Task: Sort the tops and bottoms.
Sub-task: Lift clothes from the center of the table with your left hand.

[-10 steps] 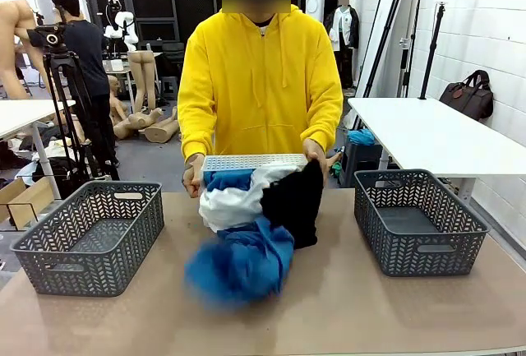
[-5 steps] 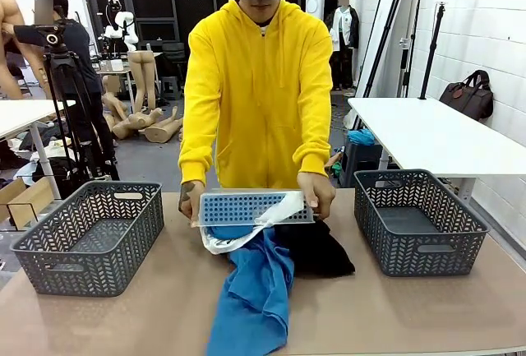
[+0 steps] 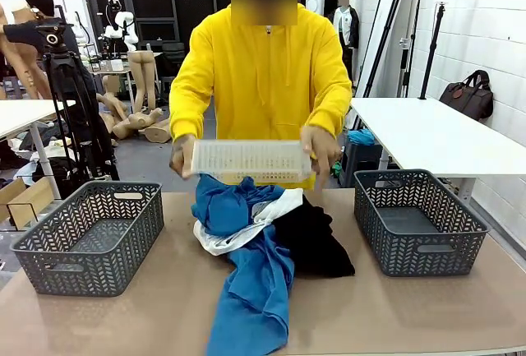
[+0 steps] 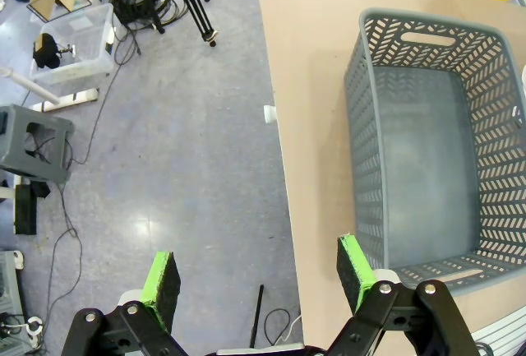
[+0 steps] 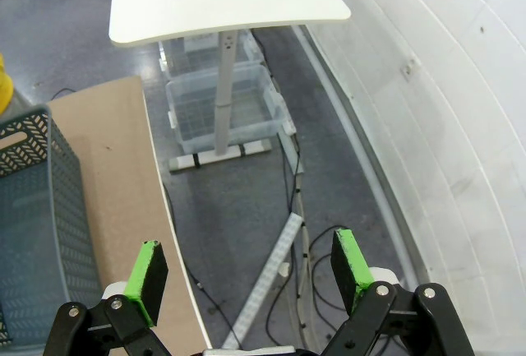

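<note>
Blue tops (image 3: 251, 290) and a white top (image 3: 279, 208) lay heaped in the middle of the desk (image 3: 394, 315), with the black bottoms (image 3: 316, 245) touching their right side. The person's hands (image 3: 182, 155) held a pale perforated tray (image 3: 251, 160) above the heap. Your left tool (image 4: 256, 278) hung spread wide and empty off the desk edge, beside a grey basket (image 4: 427, 167); your right tool (image 5: 246, 270) was likewise spread and empty, over the floor past the desk's other edge.

Person (image 3: 265, 85), upper centre of front view: bright yellow hoodie, long sleeves w/ ribbed cuffs. Left gripper (image 4: 257, 278) & right gripper (image 5: 249, 272), bottom edge of wrist views: black linkage fingers, green pads (image 4: 162, 284), silver pivot screws.
</note>
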Action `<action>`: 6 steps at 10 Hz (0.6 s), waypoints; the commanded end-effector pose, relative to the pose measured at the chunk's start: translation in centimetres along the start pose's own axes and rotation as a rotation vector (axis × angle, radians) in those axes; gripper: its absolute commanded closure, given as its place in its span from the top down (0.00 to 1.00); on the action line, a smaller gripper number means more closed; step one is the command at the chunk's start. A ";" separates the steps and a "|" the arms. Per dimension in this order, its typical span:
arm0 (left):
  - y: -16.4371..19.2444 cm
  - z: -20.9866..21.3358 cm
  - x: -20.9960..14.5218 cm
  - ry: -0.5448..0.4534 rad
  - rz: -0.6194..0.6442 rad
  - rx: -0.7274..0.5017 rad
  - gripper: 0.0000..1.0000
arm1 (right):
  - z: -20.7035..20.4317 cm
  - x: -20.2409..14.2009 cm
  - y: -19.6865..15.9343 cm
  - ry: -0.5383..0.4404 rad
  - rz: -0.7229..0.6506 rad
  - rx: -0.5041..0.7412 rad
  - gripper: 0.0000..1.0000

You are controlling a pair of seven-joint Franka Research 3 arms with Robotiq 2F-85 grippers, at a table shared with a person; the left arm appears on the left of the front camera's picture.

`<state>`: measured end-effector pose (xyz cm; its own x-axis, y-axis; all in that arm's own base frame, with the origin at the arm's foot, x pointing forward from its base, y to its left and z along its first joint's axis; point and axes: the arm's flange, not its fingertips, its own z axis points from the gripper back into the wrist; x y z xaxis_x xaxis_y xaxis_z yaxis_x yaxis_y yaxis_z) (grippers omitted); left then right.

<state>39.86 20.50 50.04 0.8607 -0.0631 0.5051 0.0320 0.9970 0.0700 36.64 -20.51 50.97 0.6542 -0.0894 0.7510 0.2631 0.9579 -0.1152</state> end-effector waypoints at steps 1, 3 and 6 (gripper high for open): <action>0.4 0.0 -0.1 0.007 -0.010 0.012 1.00 | 0.1 -0.1 -0.1 0.008 0.011 -0.002 1.00; 0.4 0.0 -0.1 0.007 -0.010 0.012 1.00 | 0.1 -0.1 -0.1 0.008 0.011 -0.002 1.00; 0.4 0.0 -0.1 0.007 -0.010 0.012 1.00 | 0.1 -0.1 -0.1 0.008 0.011 -0.002 1.00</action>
<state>39.86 20.50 50.04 0.8607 -0.0631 0.5051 0.0320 0.9970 0.0700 36.64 -20.51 50.97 0.6542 -0.0894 0.7510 0.2631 0.9579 -0.1152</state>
